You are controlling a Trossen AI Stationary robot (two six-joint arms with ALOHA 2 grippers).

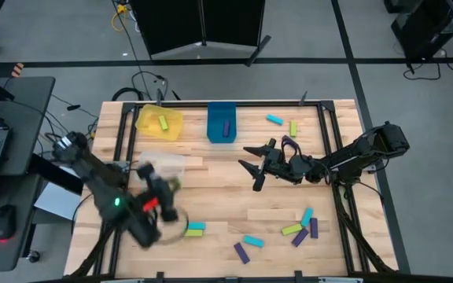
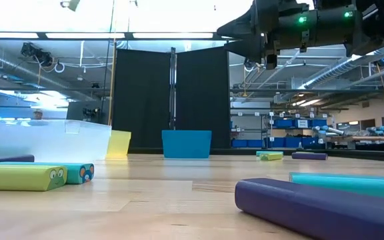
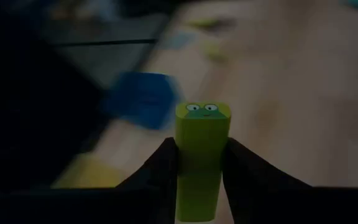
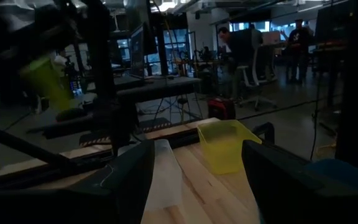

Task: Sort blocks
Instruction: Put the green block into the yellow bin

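From above, the left pincer (image 1: 166, 206) hangs over the surface (image 1: 219, 189) just beside the clear bin (image 1: 162, 166), the yellow bin (image 1: 159, 122) and blue bin (image 1: 222, 123) beyond; the right pincer (image 1: 252, 163) gapes empty, scattered blocks (image 1: 301, 228) behind it; the left wrist view shows a lime block (image 3: 201, 155) clamped between the fingers (image 3: 160, 168).

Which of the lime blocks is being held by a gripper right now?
The lime block with cartoon eyes on its end, clamped between the left gripper's fingers. The other lime blocks lie loose: one in the yellow bin, the rest on the table.
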